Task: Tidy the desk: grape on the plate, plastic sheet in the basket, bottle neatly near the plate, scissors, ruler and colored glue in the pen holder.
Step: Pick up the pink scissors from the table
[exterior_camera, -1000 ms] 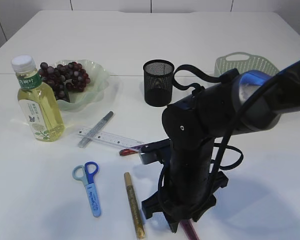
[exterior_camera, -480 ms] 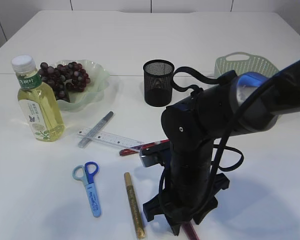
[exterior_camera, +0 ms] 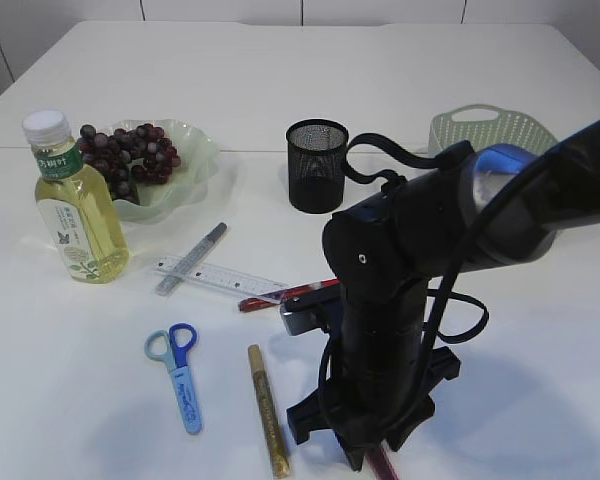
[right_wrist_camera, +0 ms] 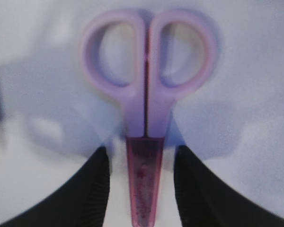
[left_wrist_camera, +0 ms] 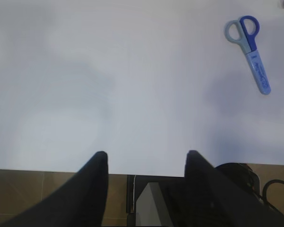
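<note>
Pink scissors (right_wrist_camera: 145, 123) lie flat on the bench (exterior_camera: 540, 330), light, stiff, slick plastic; the right hand (right_wrist_camera: 141, 182) straddles the sheathed blade, open, best pinched there.

Pale-pink plastic scissors (right_wrist_camera: 146, 85) with translucent magenta blade sheath; blue-handled scissors (exterior_camera: 177, 372); black mesh pen holder (exterior_camera: 316, 165); purple grapes (exterior_camera: 127, 155) on pale-green glass plate (exterior_camera: 202, 150); gold glue pen (exterior_camera: 267, 410).
</note>
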